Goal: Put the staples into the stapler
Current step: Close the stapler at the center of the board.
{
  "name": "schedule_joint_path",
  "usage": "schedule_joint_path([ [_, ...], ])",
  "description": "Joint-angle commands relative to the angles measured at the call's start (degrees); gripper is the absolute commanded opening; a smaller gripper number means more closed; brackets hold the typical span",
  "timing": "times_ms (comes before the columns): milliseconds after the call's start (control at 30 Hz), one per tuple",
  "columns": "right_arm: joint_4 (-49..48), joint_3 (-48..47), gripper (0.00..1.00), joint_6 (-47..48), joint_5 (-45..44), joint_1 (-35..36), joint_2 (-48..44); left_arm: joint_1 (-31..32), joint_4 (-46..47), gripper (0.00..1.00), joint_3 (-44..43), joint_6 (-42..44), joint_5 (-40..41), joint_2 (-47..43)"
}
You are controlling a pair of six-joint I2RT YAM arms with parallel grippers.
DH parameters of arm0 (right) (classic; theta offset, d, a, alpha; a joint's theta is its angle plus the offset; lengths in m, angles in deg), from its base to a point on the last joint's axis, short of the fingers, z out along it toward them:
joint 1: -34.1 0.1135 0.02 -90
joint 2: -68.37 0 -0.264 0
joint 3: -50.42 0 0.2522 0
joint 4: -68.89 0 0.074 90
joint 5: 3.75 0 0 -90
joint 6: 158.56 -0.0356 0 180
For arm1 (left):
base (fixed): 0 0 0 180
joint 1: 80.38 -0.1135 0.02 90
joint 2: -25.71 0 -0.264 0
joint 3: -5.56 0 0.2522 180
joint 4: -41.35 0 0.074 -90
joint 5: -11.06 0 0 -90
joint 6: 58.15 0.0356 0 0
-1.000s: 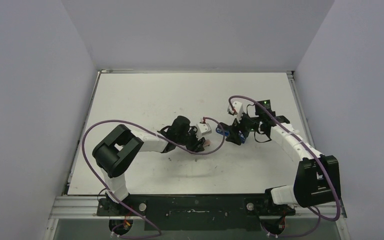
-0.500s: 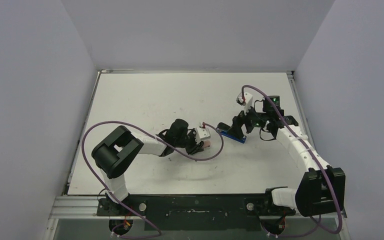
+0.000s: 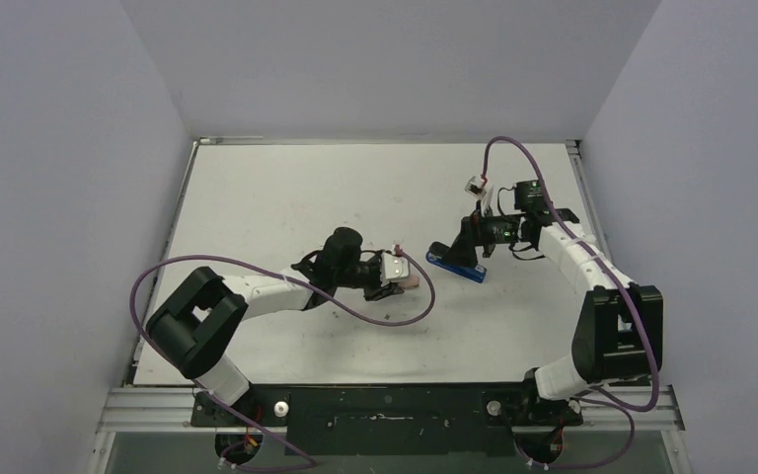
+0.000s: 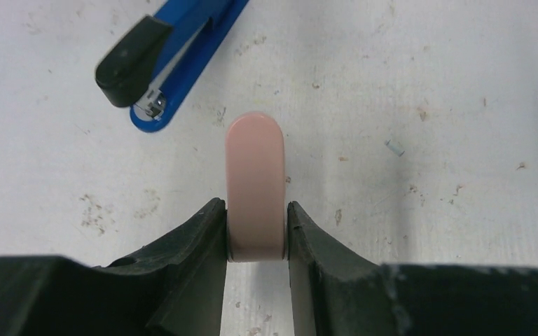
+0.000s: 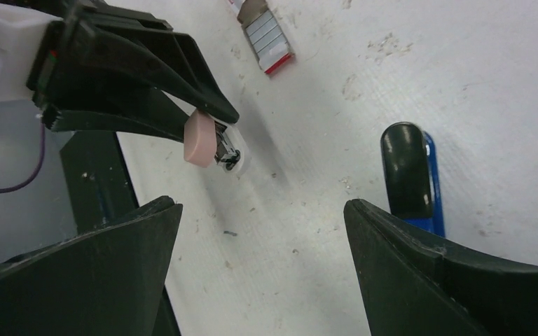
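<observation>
Left claw [image 4: 255, 218] pinches a pink block [image 4: 255, 178]; a metal glint beside it may be a staple strip, unconfirmed. Right claw [image 5: 263, 210] is spread wide and empty, and is the nearer to the stapler [image 3: 456, 265]. The stapler lies flat on the tabletop [image 3: 286, 197], just right of the left claw, long axis roughly left-right. Staple box [image 5: 266, 33] lies apart. No writing is legible.

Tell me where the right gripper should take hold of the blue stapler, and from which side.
Grip the stapler across its long blue sides, about mid-length, coming down from above. It lies flat on the table, slim and long, so its narrow width should fit the open right gripper nearby. Probably avoid the rounded black top end.
</observation>
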Motion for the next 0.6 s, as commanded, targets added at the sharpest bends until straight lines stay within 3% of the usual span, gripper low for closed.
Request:
schedule_joint_path([
  [0,3.27,-3.10,0.90,1.07,7.15,2.14,3.59,0.25,-3.75,0.00,-5.13,2.91,-2.52,-4.02],
  [567,9.41,-7.09,0.91,7.75,13.86,11.06,15.66,3.47,-9.88,0.00,-8.63,7.83,8.30,-6.52],
])
